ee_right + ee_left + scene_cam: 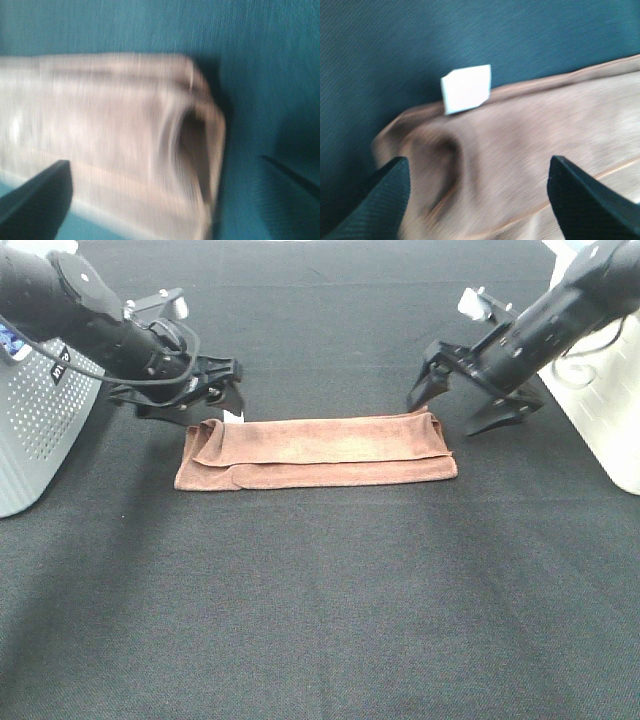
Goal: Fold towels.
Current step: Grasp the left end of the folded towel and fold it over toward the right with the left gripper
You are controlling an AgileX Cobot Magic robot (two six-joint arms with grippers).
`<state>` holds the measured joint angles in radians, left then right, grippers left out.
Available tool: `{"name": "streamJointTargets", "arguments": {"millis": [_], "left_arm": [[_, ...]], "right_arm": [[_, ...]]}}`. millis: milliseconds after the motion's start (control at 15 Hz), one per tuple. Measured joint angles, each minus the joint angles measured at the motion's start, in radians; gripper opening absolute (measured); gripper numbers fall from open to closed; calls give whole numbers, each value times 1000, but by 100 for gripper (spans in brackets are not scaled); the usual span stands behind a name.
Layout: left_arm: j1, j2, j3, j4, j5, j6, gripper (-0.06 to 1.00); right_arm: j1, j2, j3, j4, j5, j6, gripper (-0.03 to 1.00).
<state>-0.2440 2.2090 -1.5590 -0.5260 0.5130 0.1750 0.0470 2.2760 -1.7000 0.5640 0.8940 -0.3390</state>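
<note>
The reddish-brown towel point(315, 451) lies on the black table as a long narrow strip, folded lengthwise, with a small white tag point(234, 418) at its far left edge. My left gripper point(205, 400) hovers open and empty just behind the strip's left end. Its wrist view shows the towel point(530, 150), the tag point(466, 88) and both spread fingertips point(375, 200). My right gripper point(462, 412) hovers open and empty just behind the right end. Its blurred wrist view shows the towel's folded end point(125, 145) between the spread fingertips point(35, 205).
A grey perforated bin point(40, 420) stands at the left edge of the table. A white container point(610, 410) stands at the right edge. The black table cloth point(320, 600) stretches in front of the towel.
</note>
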Motion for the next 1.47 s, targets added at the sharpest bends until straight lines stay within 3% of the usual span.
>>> {"name": "streamJointTargets", "arguments": {"millis": [200, 533, 733, 800, 933, 1133, 1200, 1333, 1467], "left_arm": [[1, 32, 0, 99, 70, -169, 73], [2, 75, -16, 54, 80, -196, 69], [2, 100, -30, 13, 79, -193, 18], [2, 100, -30, 17, 81, -191, 6], [2, 89, -30, 55, 96, -191, 4], [1, -2, -31, 335, 165, -305, 4], [1, -2, -31, 335, 165, -305, 4], [1, -41, -68, 500, 269, -388, 4], [2, -51, -174, 552, 418, -421, 4]], "right_arm": [[0, -12, 0, -68, 44, 50, 93], [0, -12, 0, -72, 49, 63, 93], [0, -12, 0, -74, 55, 63, 93], [0, -12, 0, -74, 56, 63, 93], [0, -12, 0, -74, 56, 63, 93], [0, -12, 0, -74, 56, 63, 93], [0, -12, 0, -74, 56, 63, 93], [0, -12, 0, -74, 56, 63, 93], [0, -12, 0, -74, 64, 63, 93]]}}
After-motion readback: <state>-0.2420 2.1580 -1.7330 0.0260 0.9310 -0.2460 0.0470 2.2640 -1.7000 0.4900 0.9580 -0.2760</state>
